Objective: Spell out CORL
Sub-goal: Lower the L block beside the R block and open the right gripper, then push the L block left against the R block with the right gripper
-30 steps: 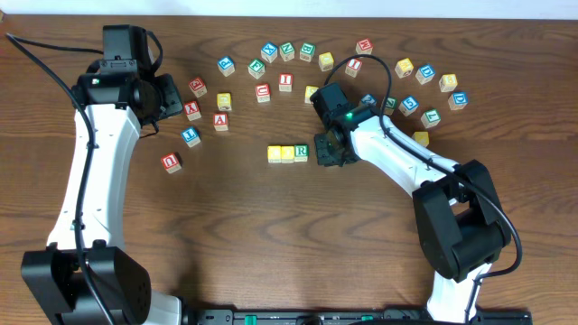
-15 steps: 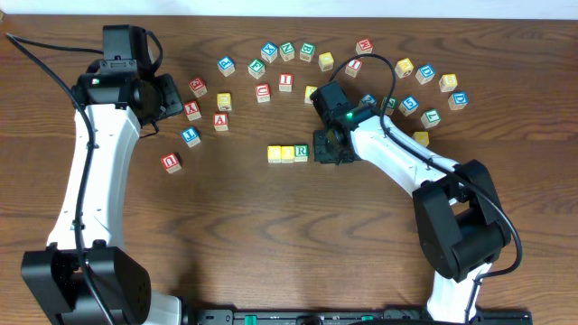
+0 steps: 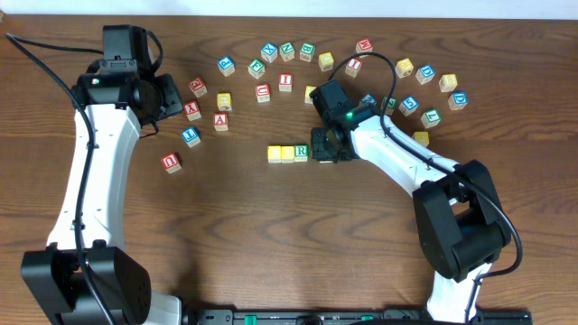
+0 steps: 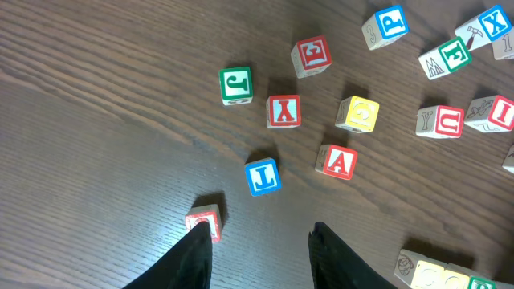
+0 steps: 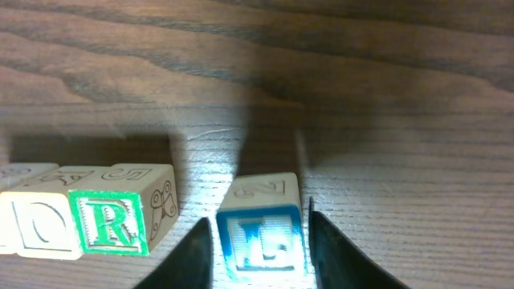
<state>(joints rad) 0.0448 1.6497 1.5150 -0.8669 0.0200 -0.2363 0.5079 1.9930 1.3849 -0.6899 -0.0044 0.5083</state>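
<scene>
On the wooden surface [image 3: 271,226], the blue L block [image 5: 261,241] is seen just beside the green R block [image 5: 108,221], flanked by the right pincer [image 5: 259,218]; whether it is pinched cannot be told. The left pincer [image 4: 259,230] is held spread beside a red block [image 4: 204,220].

- L arm [image 3: 90,171]: up from its base at the near-left table edge, stretched fwd to the far-left; wrist turned twd centre.
- L gripper [image 4: 259,255]: above the tabletop, jaws apart, nothing betw. them.
- R arm [image 3: 397,153]: elbow bent at near-right, forearm runs diag. twd table centre.
- R gripper [image 5: 259,249]: pointing down, low, fingertips near the surface, jaws slightly parted.
</scene>
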